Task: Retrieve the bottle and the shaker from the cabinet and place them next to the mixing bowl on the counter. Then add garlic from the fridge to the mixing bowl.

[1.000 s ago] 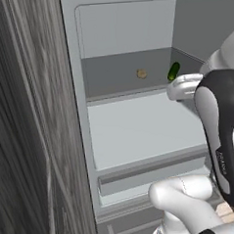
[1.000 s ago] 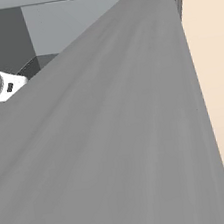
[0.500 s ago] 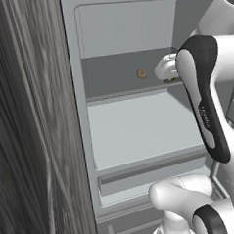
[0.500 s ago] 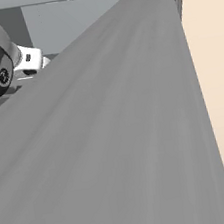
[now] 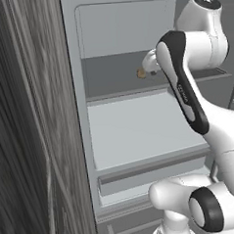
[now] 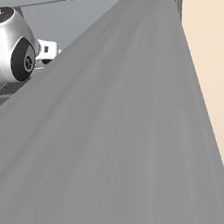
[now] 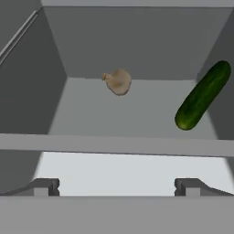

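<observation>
Your tool (image 7: 116,187) stands wide and empty; the small brownish-tan rounded garlic (image 7: 118,82) lies straight ahead, deeper on the fridge shelf (image 7: 114,116).

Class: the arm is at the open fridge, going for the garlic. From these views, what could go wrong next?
1. The cucumber lies on the same shelf as the garlic; a reach drifting sideways might knock it or grab it instead.
2. The garlic sits around the middle of the shelf, so the open tool may stop short and close on nothing.
3. The garlic is small and rounded; it could roll away when touched.

Arm (image 5: 186,90) partly hides garlic (image 5: 142,74).
</observation>
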Available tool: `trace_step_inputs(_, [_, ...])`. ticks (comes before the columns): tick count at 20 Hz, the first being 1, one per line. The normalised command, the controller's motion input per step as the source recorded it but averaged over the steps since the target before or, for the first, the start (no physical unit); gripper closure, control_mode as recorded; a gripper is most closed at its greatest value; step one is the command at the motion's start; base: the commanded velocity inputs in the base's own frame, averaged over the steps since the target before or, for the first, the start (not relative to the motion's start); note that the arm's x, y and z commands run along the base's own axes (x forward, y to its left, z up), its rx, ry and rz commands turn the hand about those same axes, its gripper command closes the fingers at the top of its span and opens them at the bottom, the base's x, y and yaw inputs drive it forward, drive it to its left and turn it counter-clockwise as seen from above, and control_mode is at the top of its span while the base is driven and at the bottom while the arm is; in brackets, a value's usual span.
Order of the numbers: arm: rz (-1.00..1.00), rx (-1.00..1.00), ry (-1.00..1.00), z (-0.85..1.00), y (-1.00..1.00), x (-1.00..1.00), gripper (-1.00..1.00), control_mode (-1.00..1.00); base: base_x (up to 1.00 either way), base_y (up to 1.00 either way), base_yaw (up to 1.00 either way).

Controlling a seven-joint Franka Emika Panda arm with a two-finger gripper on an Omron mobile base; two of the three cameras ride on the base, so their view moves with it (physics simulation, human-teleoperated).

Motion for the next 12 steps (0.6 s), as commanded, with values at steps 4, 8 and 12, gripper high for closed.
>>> trace_step_inputs(4, [0.0, 0.0, 0.0, -0.34, 0.02, 0.58, -1.0, -1.0, 0.0, 0.0, 0.0])
trace_step_inputs(8, [0.0, 0.0, 0.0, -0.32, 0.05, 0.23, -1.0, -1.0, 0.0, 0.0, 0.0])
trace_step_inputs(12, [0.01, 0.0, 0.0, -0.07, 0.04, 0.03, -1.0, -1.0, 0.0, 0.0, 0.0])
